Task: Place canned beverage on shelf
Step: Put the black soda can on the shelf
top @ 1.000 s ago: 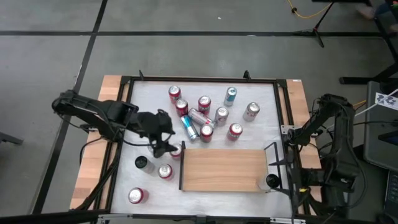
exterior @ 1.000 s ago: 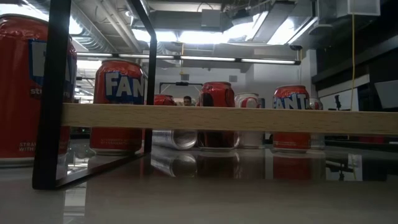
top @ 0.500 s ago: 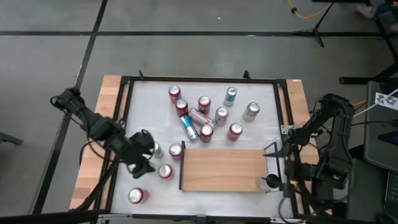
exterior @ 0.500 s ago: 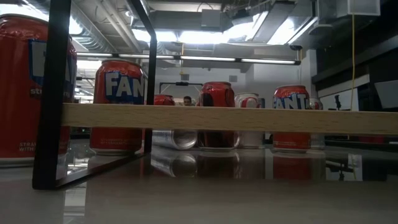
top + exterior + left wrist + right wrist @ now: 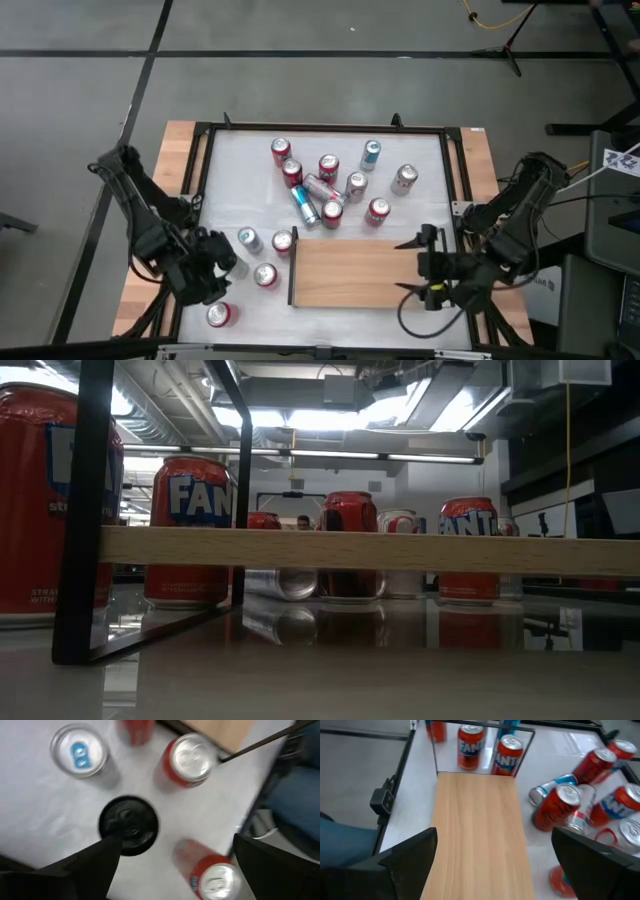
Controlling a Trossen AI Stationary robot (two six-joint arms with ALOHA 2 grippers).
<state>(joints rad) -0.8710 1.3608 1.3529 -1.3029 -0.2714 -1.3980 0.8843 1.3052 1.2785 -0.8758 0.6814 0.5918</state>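
Observation:
The shelf (image 5: 355, 272), a light wooden board with black end rails, lies near the table's front middle and has nothing on it. Several cans stand left of it: a silver can (image 5: 247, 239), two red cans (image 5: 283, 241) (image 5: 265, 275), and a red can (image 5: 220, 314) by the near edge. My left gripper (image 5: 205, 272) hangs open above this group, over a black can (image 5: 129, 825). My right gripper (image 5: 412, 268) is open over the shelf's right end, its fingers spread above the bare board (image 5: 477, 830). More cans (image 5: 330, 180) cluster at the far middle.
In the far cluster, two cans lie on their sides (image 5: 322, 188) (image 5: 303, 205) among upright ones. A black frame (image 5: 200, 180) rims the white tabletop, with wooden strips (image 5: 150, 270) outside it. In the low view, cans (image 5: 190, 530) stand behind the shelf board (image 5: 370, 550).
My left gripper has swung from beside the shelf's left end toward the table's left and near edges, tipping downward, and stays open. My right gripper has swung from the table's right edge in over the shelf's right end, still open. No can has moved.

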